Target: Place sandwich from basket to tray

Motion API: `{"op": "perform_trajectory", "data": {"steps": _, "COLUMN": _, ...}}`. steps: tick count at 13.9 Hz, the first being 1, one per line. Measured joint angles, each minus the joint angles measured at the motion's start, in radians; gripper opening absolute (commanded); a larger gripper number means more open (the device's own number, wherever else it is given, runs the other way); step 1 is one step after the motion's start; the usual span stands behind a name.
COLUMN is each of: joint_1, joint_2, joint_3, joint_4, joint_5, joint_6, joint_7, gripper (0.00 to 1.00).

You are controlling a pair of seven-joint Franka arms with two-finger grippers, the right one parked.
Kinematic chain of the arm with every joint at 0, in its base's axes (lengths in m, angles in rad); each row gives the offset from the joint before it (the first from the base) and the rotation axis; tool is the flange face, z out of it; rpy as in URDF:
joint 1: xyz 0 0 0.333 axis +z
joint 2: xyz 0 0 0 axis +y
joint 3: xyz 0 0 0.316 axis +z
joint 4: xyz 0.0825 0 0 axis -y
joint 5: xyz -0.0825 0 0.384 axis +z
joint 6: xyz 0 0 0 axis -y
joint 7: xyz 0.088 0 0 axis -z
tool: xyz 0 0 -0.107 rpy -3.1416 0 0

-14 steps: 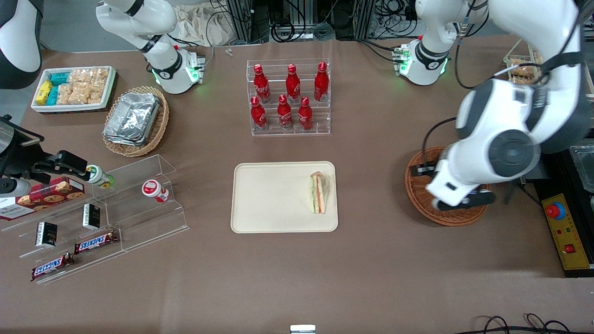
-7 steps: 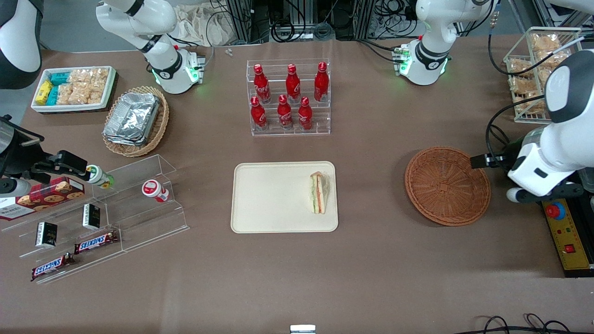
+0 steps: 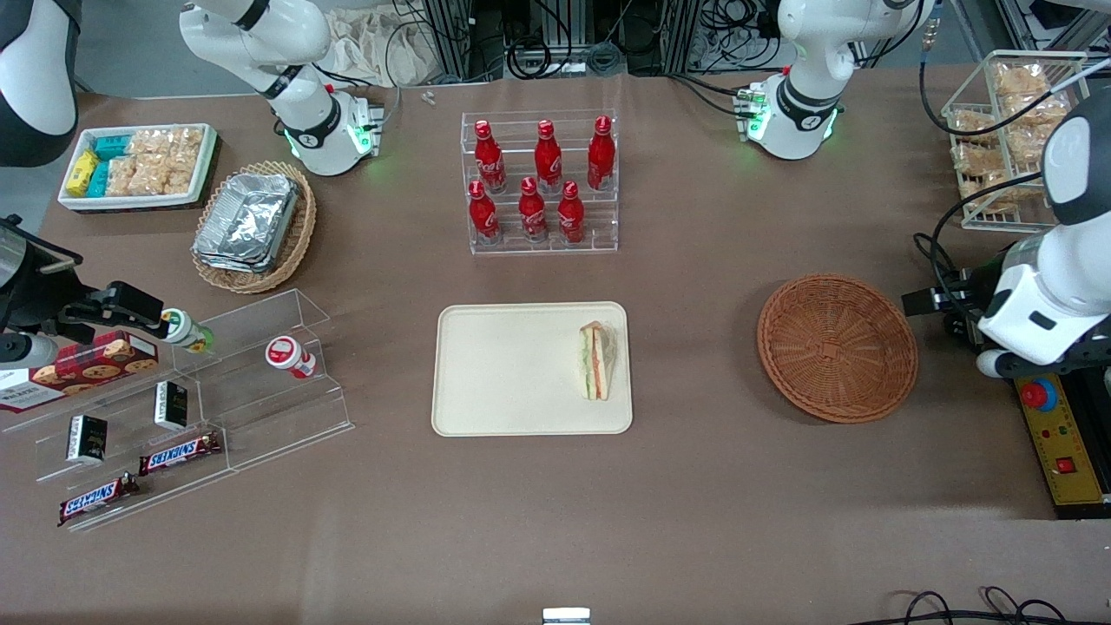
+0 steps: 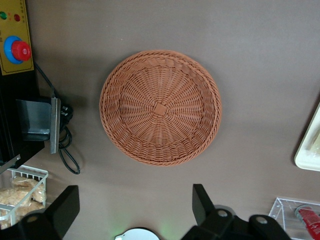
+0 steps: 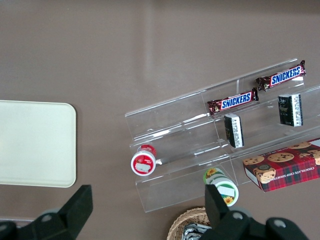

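The sandwich (image 3: 595, 361) lies flat on the cream tray (image 3: 503, 365), near the tray's edge that faces the basket. The reddish-brown wicker basket (image 3: 837, 347) is empty; it also shows in the left wrist view (image 4: 160, 107), with nothing in it. A strip of the tray's rim shows there too (image 4: 310, 145). My left gripper (image 3: 933, 304) hangs raised beside the basket, toward the working arm's end of the table. Its fingers (image 4: 202, 202) stand wide apart and hold nothing, with bare table between them.
A rack of red cola bottles (image 3: 542, 187) stands farther from the camera than the tray. A wire basket of snacks (image 3: 1007, 130) and a yellow emergency-stop box (image 3: 1055, 425) lie by the working arm. Acrylic shelves (image 3: 200, 391) and a foil-container basket (image 3: 252, 226) lie toward the parked arm's end.
My left arm has swung away from above the basket toward the working arm's end of the table, uncovering the empty basket. The sandwich has stayed on the tray.
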Motion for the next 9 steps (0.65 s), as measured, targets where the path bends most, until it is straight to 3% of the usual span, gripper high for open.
{"op": "perform_trajectory", "data": {"steps": 5, "joint_1": -0.004, "joint_2": -0.015, "joint_3": 0.082, "joint_4": 0.0, "joint_5": -0.024, "joint_6": 0.0, "joint_7": 0.225, "gripper": 1.0}}
{"op": "perform_trajectory", "data": {"steps": 9, "joint_1": -0.021, "joint_2": -0.013, "joint_3": 0.091, "joint_4": -0.001, "joint_5": -0.025, "joint_6": 0.003, "joint_7": 0.24, "gripper": 1.0}}
